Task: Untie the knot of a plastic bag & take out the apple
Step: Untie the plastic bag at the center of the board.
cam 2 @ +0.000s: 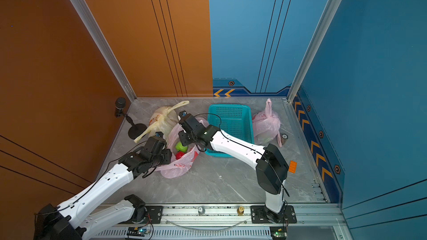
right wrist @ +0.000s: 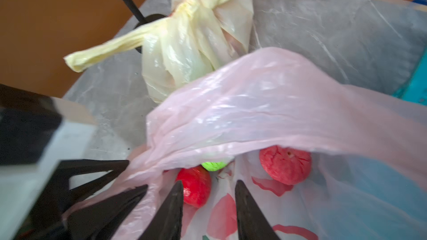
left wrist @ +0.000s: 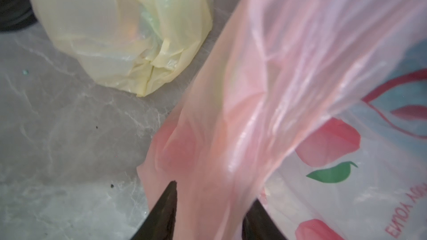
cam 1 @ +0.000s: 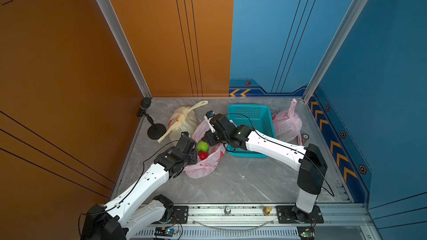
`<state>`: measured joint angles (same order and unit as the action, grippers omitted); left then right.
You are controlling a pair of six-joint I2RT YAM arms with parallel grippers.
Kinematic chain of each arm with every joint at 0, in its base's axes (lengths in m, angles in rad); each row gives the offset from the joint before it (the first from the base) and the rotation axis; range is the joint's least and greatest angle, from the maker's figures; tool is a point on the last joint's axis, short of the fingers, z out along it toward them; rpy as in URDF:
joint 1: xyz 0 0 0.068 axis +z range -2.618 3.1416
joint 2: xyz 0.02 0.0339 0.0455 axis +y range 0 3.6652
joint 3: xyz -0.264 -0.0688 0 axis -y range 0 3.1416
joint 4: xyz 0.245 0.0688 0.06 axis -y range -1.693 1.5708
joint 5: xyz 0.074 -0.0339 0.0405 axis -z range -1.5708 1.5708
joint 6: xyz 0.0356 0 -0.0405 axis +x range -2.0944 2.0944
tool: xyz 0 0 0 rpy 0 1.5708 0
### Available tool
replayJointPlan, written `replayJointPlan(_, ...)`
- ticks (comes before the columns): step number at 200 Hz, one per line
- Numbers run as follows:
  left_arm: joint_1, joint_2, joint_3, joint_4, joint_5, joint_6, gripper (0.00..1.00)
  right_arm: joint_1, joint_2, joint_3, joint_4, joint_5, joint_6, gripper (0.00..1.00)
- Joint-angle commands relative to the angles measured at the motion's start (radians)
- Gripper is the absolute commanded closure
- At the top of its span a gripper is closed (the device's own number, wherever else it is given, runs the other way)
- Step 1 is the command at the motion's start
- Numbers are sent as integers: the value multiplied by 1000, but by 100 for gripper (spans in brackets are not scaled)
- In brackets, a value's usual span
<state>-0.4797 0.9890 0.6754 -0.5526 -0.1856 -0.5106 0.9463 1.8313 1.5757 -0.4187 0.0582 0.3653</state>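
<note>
The pink plastic bag (cam 1: 203, 167) lies mid-table with its mouth open. Inside it lie a glossy red apple (right wrist: 196, 188), a green fruit (right wrist: 213, 166) and a paler pink-red fruit (right wrist: 285, 165). Both top views show the green fruit (cam 2: 181, 147) and the red apple (cam 2: 179, 155) in the opening. My left gripper (left wrist: 215, 192) is closing on a bunched strip of the bag's rim (left wrist: 231, 135), at the bag's left side. My right gripper (right wrist: 209, 182) reaches over the mouth from the right. It is open, with nothing between its fingers, and the apple lies well below the fingertips.
A knotted yellow bag (cam 1: 182, 118) sits just behind the pink one. A teal basket (cam 1: 251, 116) stands to the right under my right arm, with another knotted pink bag (cam 1: 287, 123) beyond it. A black stand (cam 1: 156, 130) is at the back left.
</note>
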Motion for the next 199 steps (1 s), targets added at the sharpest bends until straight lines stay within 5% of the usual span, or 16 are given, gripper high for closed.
replayJointPlan(1,45,-38,-28,42,54,-21,74,-7,-5,-31,-38,19,5,61)
replayJointPlan(38,154,-117,-85,99,158,-56,82,0,-15,-117,-81,-131,-38,61)
replayJointPlan(97,265,-185,-133,165,225,-101,83,74,-63,-222,-159,-283,-302,60)
replayJointPlan(147,286,-190,-148,241,215,-134,83,77,-44,-245,-299,-75,-442,61)
replayJointPlan(199,311,-244,-172,290,176,-156,82,74,35,-223,-302,-1,-449,64)
